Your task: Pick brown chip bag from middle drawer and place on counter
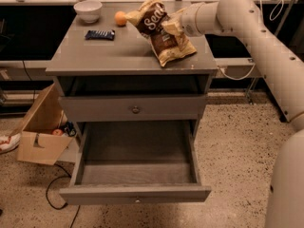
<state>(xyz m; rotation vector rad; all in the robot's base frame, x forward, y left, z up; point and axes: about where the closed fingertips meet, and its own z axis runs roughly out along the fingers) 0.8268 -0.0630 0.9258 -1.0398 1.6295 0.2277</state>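
The brown chip bag [159, 30] is over the right half of the counter [109, 56]. It is tilted, with its cream lower end touching the top near the right edge. My gripper [175, 26] reaches in from the right and is opening at the bag's right side. The fingers are mostly covered by the bag. The middle drawer [135, 172] is pulled wide open below, and nothing lies inside it. The drawer one tier higher [135, 109] is closed.
On the counter stand a white bowl [88, 11] at the back left, an orange [120, 18] beside the bag, and a dark-blue candy bar wrapper [99, 34]. A cardboard box [40, 132] sits on the floor left of the cabinet, with a cable [54, 189] nearby.
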